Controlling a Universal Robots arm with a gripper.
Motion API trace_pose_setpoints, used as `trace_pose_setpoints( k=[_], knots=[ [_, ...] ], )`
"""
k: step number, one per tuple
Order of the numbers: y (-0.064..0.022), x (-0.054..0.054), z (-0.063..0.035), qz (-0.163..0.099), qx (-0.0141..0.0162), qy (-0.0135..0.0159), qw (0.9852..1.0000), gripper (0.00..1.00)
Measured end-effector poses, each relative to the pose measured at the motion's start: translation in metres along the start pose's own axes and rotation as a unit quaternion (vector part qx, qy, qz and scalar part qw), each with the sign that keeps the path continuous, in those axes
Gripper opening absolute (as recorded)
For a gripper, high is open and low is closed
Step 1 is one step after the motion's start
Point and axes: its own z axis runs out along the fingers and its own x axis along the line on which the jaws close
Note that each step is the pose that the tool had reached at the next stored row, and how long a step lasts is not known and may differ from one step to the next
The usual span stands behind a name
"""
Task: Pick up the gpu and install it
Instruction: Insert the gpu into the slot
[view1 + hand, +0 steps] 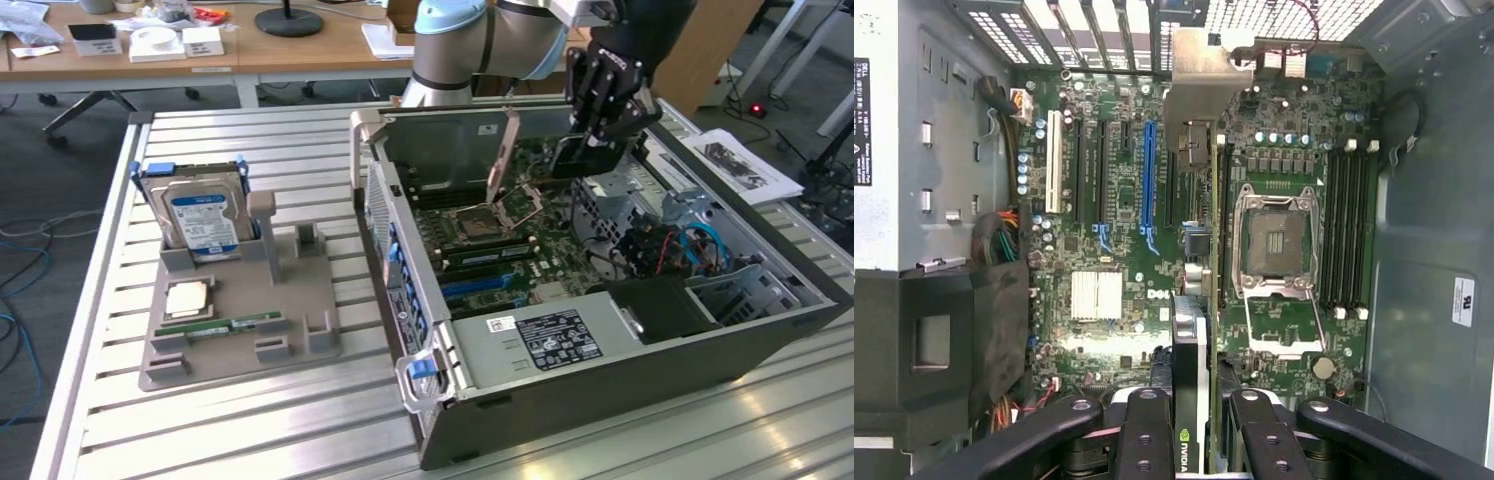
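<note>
black jointed gripper [598, 135] is clamped partway closed on the gpu [1189, 335], a thin green card seen edge-on with black cooler and silver bracket, over the green motherboard [1124, 255] inside the grey metal case [601, 380].

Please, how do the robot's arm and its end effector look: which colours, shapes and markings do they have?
The arm is made of thick silver-grey tubes, with a pale blue round cap at a joint. The end effector is black, with several jointed fingers built of chunky links. Round bolt heads mark each link.
</note>
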Motion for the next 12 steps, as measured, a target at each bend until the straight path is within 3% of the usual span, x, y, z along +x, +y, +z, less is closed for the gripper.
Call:
trace_pose_setpoints(
  k=[12],
  knots=[
    [0.0100,0.0001,0.0083,0.008,0.0021,0.0001,1.0000,0.27]
  ],
)
